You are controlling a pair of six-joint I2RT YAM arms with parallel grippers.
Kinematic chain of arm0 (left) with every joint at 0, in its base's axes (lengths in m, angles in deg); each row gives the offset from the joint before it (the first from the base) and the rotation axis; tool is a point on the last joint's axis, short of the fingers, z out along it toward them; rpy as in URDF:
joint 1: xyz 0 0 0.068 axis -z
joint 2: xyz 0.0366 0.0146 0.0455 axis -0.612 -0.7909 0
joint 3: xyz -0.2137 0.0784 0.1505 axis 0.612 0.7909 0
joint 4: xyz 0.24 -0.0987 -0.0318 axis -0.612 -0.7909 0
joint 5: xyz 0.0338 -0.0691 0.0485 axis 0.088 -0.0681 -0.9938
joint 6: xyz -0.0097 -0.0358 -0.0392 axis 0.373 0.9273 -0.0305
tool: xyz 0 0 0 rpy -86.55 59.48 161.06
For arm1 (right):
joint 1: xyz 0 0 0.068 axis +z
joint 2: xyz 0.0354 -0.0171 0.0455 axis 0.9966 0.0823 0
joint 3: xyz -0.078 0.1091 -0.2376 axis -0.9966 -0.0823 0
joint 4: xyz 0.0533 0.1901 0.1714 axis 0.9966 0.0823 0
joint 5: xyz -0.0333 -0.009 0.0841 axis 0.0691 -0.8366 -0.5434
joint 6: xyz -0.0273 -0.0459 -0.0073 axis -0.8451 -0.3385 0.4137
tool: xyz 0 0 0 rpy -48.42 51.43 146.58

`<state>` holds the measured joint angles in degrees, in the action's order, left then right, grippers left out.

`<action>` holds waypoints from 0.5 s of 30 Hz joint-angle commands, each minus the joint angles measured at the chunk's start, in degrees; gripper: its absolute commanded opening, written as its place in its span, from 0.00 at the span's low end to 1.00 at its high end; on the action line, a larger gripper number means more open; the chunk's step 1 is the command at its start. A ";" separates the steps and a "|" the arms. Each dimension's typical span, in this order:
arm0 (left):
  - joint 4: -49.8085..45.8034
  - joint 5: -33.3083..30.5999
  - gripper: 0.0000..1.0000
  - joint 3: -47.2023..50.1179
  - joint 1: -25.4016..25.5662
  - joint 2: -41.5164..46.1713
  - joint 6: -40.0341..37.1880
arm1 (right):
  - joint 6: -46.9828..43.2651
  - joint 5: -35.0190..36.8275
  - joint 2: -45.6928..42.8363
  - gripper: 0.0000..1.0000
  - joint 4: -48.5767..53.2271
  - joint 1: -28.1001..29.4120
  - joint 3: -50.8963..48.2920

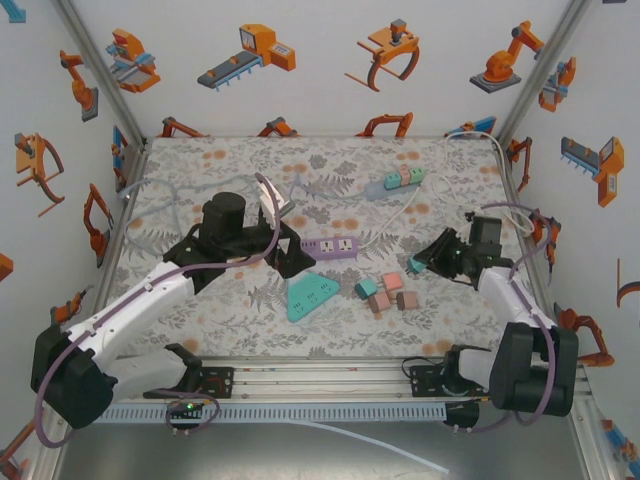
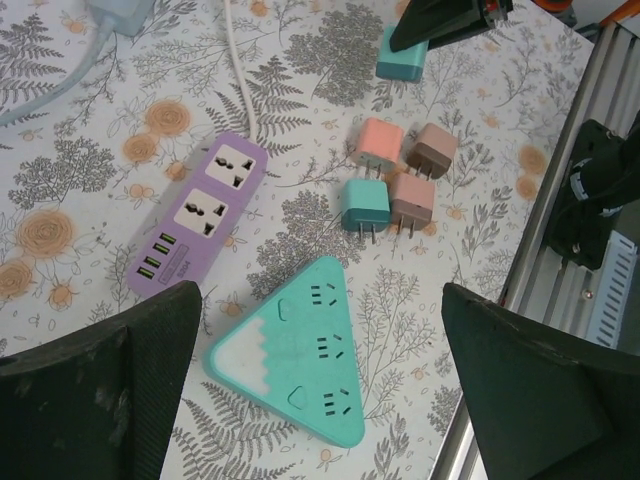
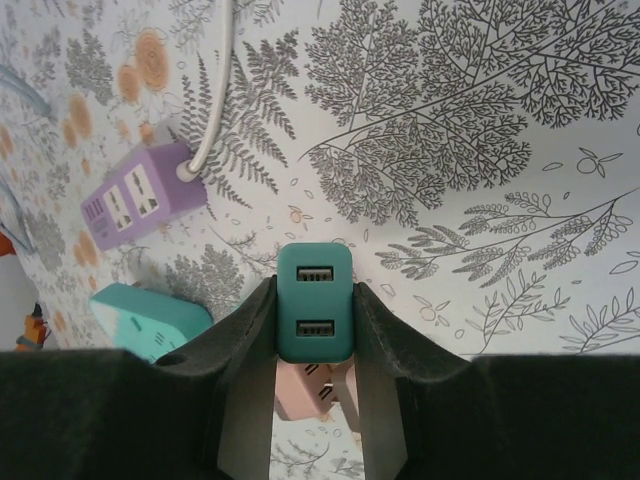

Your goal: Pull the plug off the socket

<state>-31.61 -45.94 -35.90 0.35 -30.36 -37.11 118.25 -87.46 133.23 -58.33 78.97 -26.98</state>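
Teal plug [image 3: 314,280] is pinched tight between the right gripper's [image 3: 314,300] fingers, well apart from the purple power strip [image 2: 195,215]. Left gripper [image 2: 322,345] hangs spread wide with nothing in it, above the table just behind the triangular teal socket [image 2: 300,375], with a few loose plugs [image 2: 395,180] lying near that.
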 commanded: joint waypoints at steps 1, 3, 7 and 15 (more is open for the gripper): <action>-0.83 0.18 0.97 0.16 0.40 0.78 -2.12 | 0.14 -1.79 1.66 0.11 -7.58 -0.35 -1.96; -0.64 -0.08 0.97 0.18 0.43 0.64 -2.06 | 0.15 -2.78 3.06 0.14 -8.91 -0.30 -3.01; 0.08 -0.37 0.97 0.10 0.65 -0.04 -2.00 | 0.23 -3.41 4.82 0.21 -11.09 -0.20 -4.99; 0.31 -0.96 0.97 -0.14 0.83 -1.37 -1.96 | 0.34 -0.52 4.62 0.41 -10.04 -0.20 -7.32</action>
<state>-31.92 -46.62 -35.88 0.92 -31.49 -37.50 118.89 -89.66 138.28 -68.32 78.97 -33.01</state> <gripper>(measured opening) 0.972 0.399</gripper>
